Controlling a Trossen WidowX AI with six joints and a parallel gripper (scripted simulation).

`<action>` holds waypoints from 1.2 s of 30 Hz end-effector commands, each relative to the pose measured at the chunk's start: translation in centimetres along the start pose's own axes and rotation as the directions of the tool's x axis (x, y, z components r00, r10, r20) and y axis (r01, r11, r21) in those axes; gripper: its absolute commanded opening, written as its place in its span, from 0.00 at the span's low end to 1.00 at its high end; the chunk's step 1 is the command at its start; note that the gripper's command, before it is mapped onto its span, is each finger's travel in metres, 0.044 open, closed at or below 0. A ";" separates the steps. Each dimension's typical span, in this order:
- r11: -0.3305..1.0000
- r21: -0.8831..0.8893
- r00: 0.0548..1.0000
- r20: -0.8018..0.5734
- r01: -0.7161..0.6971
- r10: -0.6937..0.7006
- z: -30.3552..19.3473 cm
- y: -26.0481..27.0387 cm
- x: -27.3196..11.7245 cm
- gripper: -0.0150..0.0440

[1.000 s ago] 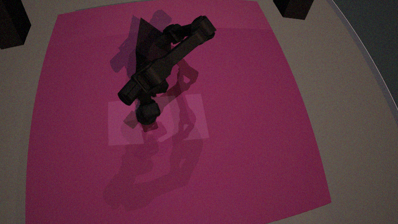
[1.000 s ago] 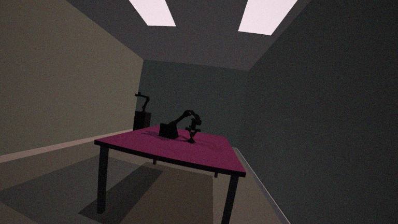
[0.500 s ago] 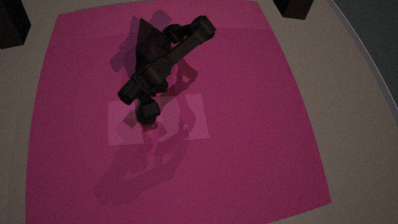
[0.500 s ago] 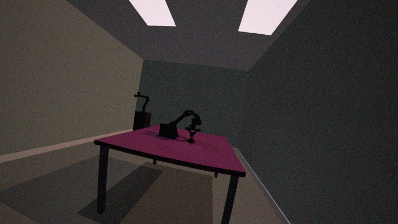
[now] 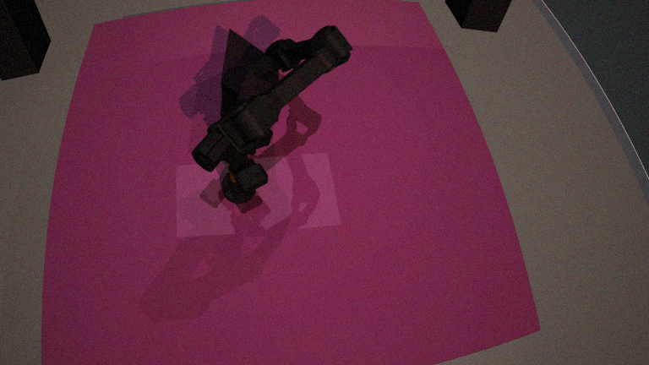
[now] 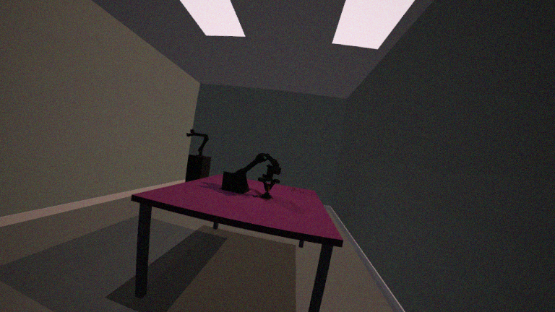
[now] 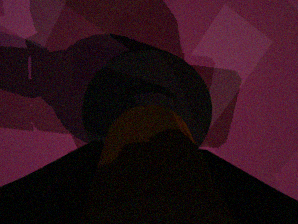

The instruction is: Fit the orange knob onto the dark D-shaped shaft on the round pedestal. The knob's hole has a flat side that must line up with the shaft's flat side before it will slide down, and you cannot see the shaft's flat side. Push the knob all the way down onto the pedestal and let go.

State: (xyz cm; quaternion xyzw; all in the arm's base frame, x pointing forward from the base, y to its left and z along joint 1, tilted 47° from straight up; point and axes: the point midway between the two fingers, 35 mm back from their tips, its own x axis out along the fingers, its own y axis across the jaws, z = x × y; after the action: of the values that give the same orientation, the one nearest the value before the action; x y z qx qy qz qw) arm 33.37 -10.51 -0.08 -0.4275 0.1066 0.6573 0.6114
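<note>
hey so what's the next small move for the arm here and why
Probably a slight wrist turn with light downward pressure, since the gripper is shut on the orange knob over the dark round pedestal, whose face shows around it. Neither the flats' alignment nor the seating depth is visible, so I'd hold off releasing.

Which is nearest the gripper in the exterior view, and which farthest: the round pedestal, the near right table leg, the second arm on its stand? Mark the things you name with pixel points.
1. Round pedestal (image 5: 237, 196) (image 6: 265, 196) (image 7: 192, 90): directly below the gripper (image 6: 267, 190).
2. Second arm (image 6: 203, 143): behind the table, left.
3. Near right table leg (image 6: 320, 277): front right corner, below the tabletop.
</note>
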 end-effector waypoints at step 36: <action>0.976 -0.217 1.000 -0.001 0.000 -0.001 0.0 -0.1 -0.1 0.25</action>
State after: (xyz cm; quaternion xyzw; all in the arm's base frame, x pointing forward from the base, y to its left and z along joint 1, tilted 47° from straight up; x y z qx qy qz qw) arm 33.32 -10.59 0.02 -0.4873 0.0382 0.6650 0.5646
